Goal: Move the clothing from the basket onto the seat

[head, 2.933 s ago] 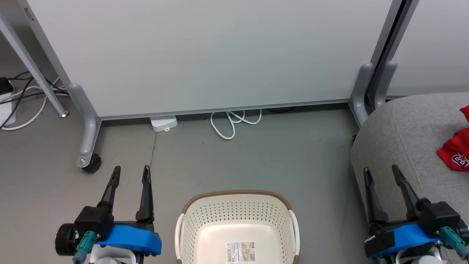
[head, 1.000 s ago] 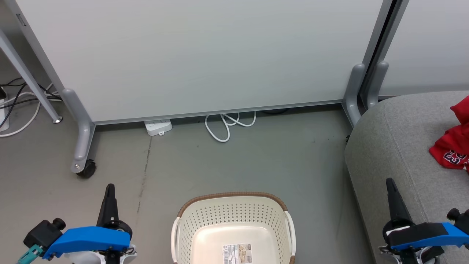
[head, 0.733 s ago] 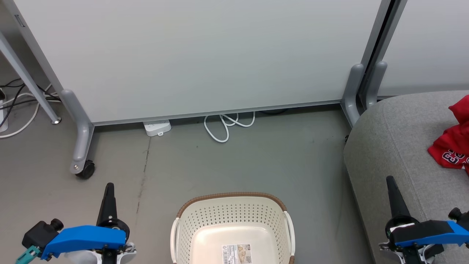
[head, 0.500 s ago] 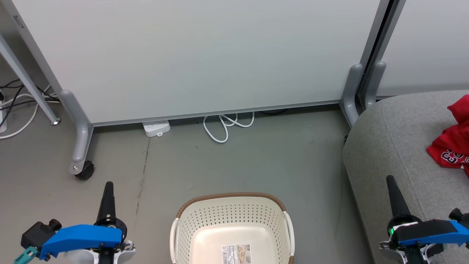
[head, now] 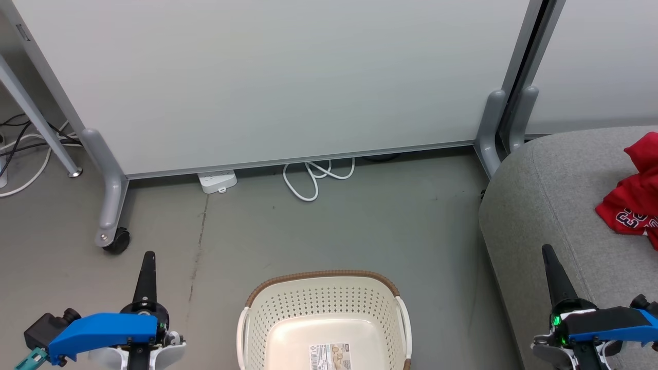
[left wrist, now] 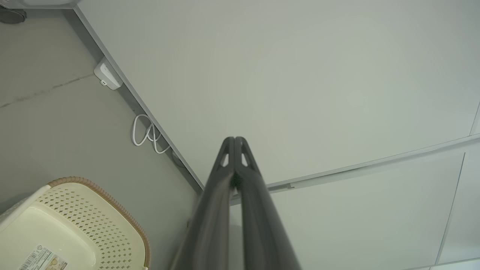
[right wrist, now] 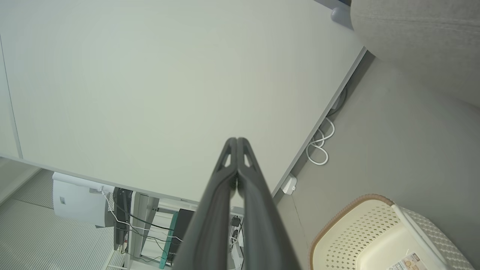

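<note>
Spread earlier, left pincer (head: pixel 148 259) and right pincer (head: pixel 547 253) now press shut, empty. Crumpled red fabric clothing (head: pixel 631 204), its lettering apparently cropped, lies on rounded grey upholstered seat (head: pixel 542 205), apart from perforated cream plastic basket (head: pixel 329 303).

The left end effector (head: pixel 148 257) has long, thin black fingers (head: pixel 146 280), a bright blue plastic cover (head: pixel 103 329) and a white rounded shell (head: pixel 172 353) under that cover. A small teal plug (head: pixel 25 358) sticks out beside the cover. The right end effector (head: pixel 547 252) looks alike, with a tiny green light (head: pixel 555 321).

Open floor (head: pixel 360 226) lies between the near basket (head: pixel 318 300) and the far partition (head: pixel 282 77). A caster leg (head: pixel 110 200) stands left. The seat (head: pixel 555 205) blocks the right, apparently clear of the basket.
</note>
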`<state>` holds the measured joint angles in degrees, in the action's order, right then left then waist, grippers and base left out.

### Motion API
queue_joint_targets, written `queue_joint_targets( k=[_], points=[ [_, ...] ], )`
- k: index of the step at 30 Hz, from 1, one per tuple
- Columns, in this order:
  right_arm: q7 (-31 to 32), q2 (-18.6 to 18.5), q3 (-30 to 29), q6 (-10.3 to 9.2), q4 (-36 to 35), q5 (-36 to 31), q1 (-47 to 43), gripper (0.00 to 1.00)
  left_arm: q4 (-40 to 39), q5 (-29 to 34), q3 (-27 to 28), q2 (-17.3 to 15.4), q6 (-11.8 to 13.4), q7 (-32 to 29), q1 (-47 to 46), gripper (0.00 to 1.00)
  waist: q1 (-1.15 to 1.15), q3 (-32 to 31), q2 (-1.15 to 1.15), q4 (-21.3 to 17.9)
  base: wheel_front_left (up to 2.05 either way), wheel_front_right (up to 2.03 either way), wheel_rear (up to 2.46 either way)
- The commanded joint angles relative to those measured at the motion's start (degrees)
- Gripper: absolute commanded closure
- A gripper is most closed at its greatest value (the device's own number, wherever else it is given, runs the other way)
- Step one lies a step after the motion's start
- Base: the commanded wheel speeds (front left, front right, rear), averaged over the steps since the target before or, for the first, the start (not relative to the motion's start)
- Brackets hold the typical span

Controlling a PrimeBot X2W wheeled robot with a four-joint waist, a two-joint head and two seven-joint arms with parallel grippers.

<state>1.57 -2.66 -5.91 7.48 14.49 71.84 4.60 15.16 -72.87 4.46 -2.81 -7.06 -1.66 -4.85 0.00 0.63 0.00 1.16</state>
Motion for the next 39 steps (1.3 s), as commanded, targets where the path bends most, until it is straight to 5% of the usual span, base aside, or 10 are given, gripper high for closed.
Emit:
queue_joint_targets(
  k=[1,39],
  points=[
    [0.4,-0.3,-0.1,0.02,-0.5,1.4,1.4,1.0,-0.5,-1.2,0.2,-0.1,-0.3,-0.4,-1.2,1.0,0.0,0.0,0.0,0.0,0.0,0.0,0.0],
    [4.8,-0.3,-0.7,0.02,-0.5,19.2,1.9,1.0,-1.2,-18.1,2.0,-0.1,-0.7,-4.7,-1.7,1.0,0.0,-0.4,0.0,-1.0,0.0,0.0,0.0]
  ],
)
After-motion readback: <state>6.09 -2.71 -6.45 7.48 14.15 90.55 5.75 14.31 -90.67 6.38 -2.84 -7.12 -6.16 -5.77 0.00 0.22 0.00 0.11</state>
